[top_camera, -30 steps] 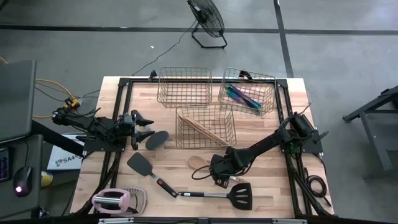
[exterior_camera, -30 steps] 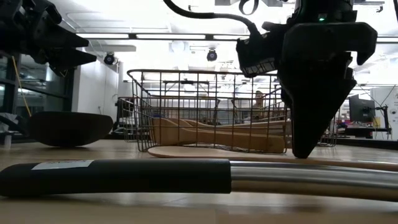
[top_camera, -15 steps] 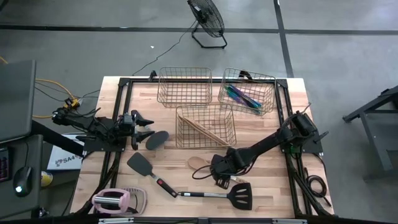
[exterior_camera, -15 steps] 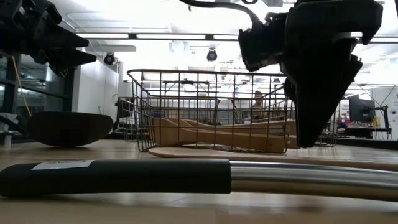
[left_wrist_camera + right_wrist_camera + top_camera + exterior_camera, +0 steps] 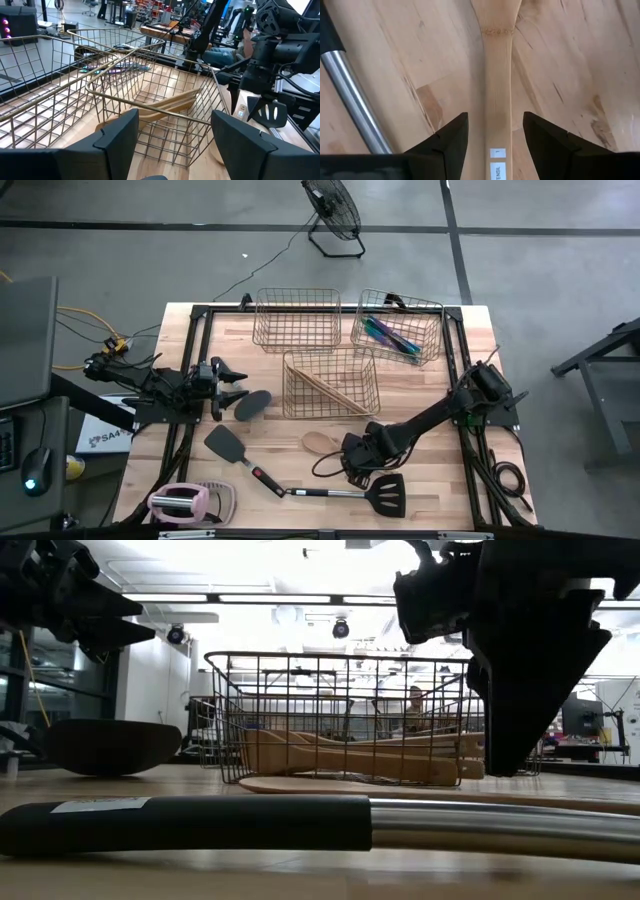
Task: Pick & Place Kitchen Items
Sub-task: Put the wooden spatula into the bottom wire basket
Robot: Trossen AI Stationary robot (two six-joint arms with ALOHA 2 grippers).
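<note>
My right gripper [image 5: 492,137] hangs partly open over the pale wooden spoon [image 5: 318,442], lying at the table's [image 5: 470,330] six o'clock. It looks light, stiff and smooth; I'd pinch mid-handle. My left gripper [image 5: 232,386] waits open at nine o'clock.

light: bright, even overhead | glare: ceiling strips [image 5: 290,598] blown out in low view | blur: near black handle [image 5: 190,823] soft | shadows: faint

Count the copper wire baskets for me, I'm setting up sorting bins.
3: one far centre, one far right holding purple-teal pieces, one mid-table holding wooden utensils.
</note>
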